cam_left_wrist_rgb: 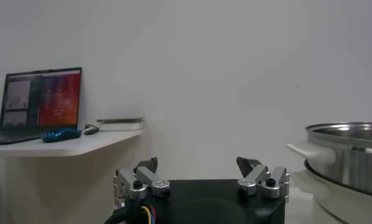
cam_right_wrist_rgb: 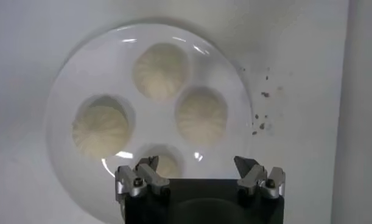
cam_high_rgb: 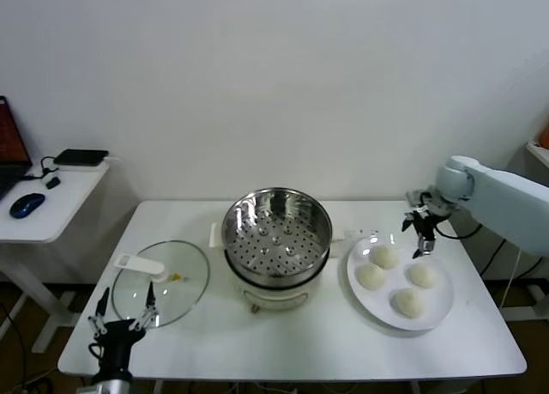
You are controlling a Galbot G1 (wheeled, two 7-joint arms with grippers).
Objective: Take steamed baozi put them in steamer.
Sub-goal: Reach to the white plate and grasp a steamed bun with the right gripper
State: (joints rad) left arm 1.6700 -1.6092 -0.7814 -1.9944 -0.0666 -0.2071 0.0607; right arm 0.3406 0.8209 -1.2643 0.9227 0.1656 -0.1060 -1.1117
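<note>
Several off-white baozi sit on a white plate (cam_high_rgb: 433, 319) at the table's right: at the rear (cam_high_rgb: 384, 256), left (cam_high_rgb: 371, 276), right (cam_high_rgb: 421, 275) and front (cam_high_rgb: 409, 302). The plate also shows in the right wrist view (cam_right_wrist_rgb: 64, 103), where one baozi (cam_right_wrist_rgb: 161, 70) lies farthest off. The steel steamer (cam_high_rgb: 277, 224) with a perforated tray stands at the table's middle, and its side shows in the left wrist view (cam_left_wrist_rgb: 347, 155). My right gripper (cam_high_rgb: 424, 237) hangs open and empty above the plate's rear edge; in its own view (cam_right_wrist_rgb: 196, 165) the nearest baozi (cam_right_wrist_rgb: 165, 166) lies below its jaws. My left gripper (cam_high_rgb: 126, 311) is open and empty at the table's front left.
A round glass lid (cam_high_rgb: 160, 284) with a white handle lies left of the steamer, close to the left gripper. A side desk (cam_high_rgb: 47, 207) with a blue mouse (cam_high_rgb: 27, 204) and a laptop (cam_left_wrist_rgb: 39, 103) stands farther left.
</note>
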